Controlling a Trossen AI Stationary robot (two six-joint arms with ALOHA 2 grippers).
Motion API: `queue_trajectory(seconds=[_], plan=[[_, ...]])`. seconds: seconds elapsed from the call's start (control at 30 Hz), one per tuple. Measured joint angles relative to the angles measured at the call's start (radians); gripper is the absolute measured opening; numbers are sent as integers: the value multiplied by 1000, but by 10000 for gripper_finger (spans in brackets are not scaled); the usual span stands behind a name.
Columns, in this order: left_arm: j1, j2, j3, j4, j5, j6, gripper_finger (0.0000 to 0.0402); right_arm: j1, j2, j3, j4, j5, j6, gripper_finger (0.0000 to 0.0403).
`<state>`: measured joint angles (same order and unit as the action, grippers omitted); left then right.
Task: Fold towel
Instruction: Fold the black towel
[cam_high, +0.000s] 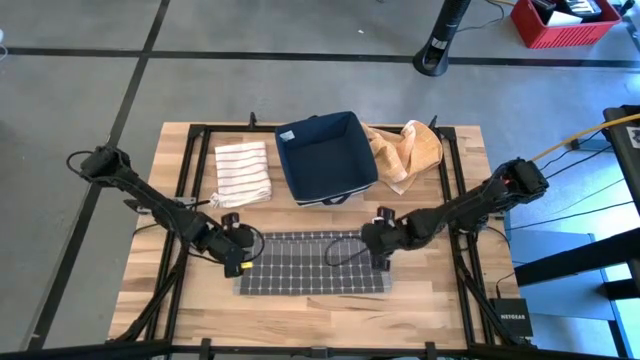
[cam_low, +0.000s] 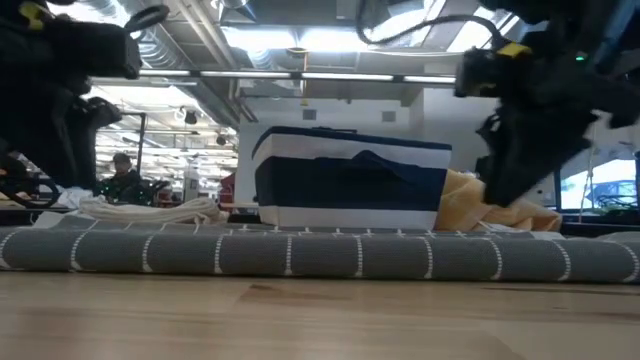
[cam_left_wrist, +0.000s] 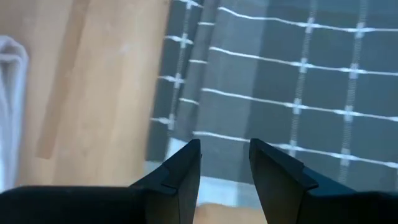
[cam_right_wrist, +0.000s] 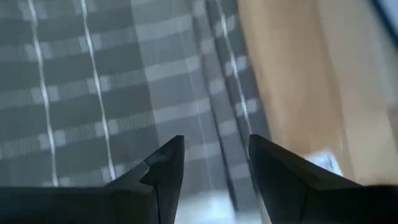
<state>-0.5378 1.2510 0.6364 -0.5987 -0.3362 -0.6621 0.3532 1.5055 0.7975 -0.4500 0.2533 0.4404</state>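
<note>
Both claws hovered open over the gray towel (cam_high: 313, 264).
We saw the left claw (cam_high: 238, 262) at lower centre-left, the right claw (cam_high: 381, 258) centre-right, each empty.

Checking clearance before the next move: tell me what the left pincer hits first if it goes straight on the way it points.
Most likely the grey grid towel: the left pincer, jaws apart, points straight at its edge, though how far above it hangs is unclear.

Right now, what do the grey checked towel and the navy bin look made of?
Grey checked towel: soft woven cloth, matte; it lies in layered folds with a white woven grid. Navy bin: probably fabric-covered, matte; its walls sag slightly.
</note>
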Motion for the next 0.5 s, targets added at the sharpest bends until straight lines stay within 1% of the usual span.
queue_trajectory(seconds=[0.17,0.23,0.33,0.43,0.5], plan=[[41,2,-58,67,-15,67,129,-1,3,-73,256,95,-2,182],[52,2,-79,77,-14,68,129,-1,5,-105,319,96,-2,182],[66,2,-103,84,-15,72,129,-1,5,-126,348,75,-1,182],[70,2,-122,111,-15,65,129,0,6,-134,345,82,-1,182],[70,2,-132,123,4,51,129,0,10,-134,350,98,-1,182]])
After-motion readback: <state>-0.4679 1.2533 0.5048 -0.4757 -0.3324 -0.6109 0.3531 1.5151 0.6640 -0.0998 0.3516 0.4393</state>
